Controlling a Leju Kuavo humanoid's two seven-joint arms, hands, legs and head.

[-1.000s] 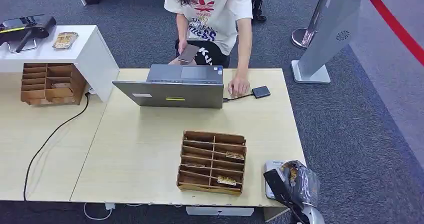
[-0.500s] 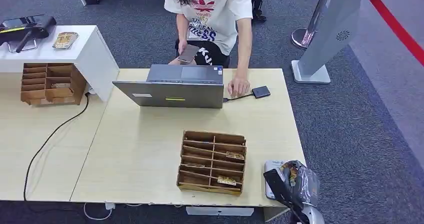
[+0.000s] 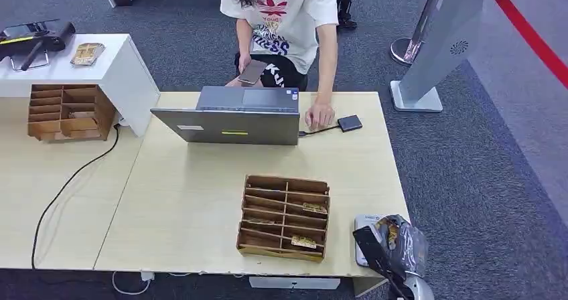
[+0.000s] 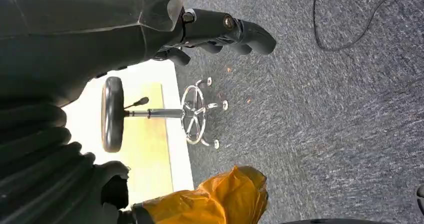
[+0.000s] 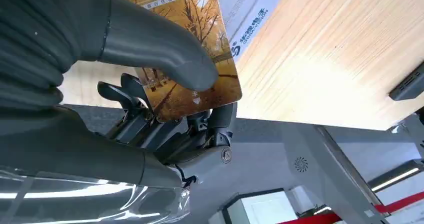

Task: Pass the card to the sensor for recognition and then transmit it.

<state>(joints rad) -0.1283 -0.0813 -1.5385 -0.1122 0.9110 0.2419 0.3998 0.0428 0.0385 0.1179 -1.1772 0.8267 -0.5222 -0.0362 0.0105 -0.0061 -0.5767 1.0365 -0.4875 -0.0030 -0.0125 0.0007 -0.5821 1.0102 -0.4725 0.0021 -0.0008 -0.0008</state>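
Head view: a pale wooden table carried, near its front edge, a brown divided card box with a few cards lying in its compartments. Behind the card box stood an open grey laptop, and beside the laptop a person in a white printed shirt rested one hand on the table just beside a small dark box on a cable, while holding a phone in the other. To the right of the card box, at the table's front corner, the robot's right hand, wrapped in clear plastic, sat over a small white sensor pad. Far to the left of the card box a second divided box stood under a white shelf. Left wrist view: the left hand hung over grey carpet with its dark fingers stretched out and nothing in them; a stool with a chrome star base stood beyond it, and the hand's thumb was wrapped in orange film. Right wrist view: the right hand pinched a card printed with autumn trees between the thick grey thumb and the darker fingers behind it; the card was held just above the white sensor pad at the edge of the wooden table.
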